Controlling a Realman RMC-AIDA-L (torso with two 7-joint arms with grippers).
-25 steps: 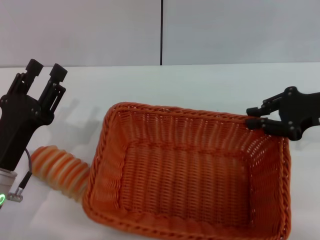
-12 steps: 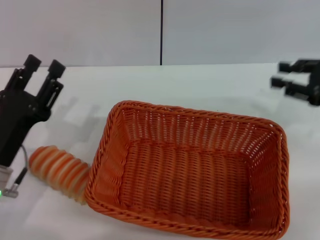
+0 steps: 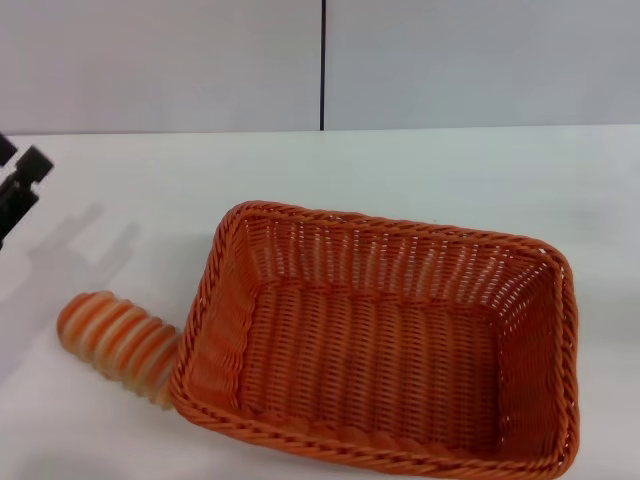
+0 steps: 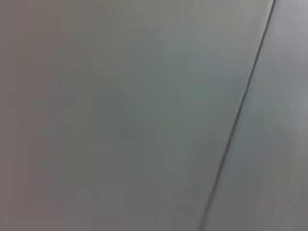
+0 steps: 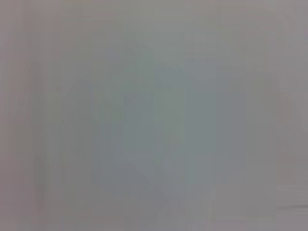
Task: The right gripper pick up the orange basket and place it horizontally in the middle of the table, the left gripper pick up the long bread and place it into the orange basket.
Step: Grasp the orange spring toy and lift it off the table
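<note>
The orange basket [image 3: 222, 300] lies empty in the middle of the white table [image 3: 450, 170], its long side running left to right, a little askew. The long bread [image 3: 115, 338], striped orange and cream, lies on the table against the basket's left outer wall. Only the tips of my left gripper [image 3: 18, 158] show at the far left edge of the head view. They are held apart, above and behind the bread, with nothing between them. My right gripper is out of view. Both wrist views show only a grey wall.
A grey wall with a dark vertical seam [image 3: 323, 65] stands behind the table. Bare white tabletop lies behind the basket and to its right.
The right gripper let go of the basket's right rim, drew back up to the right and left the view. The left gripper slid left, almost out of view. The basket settled flat.
</note>
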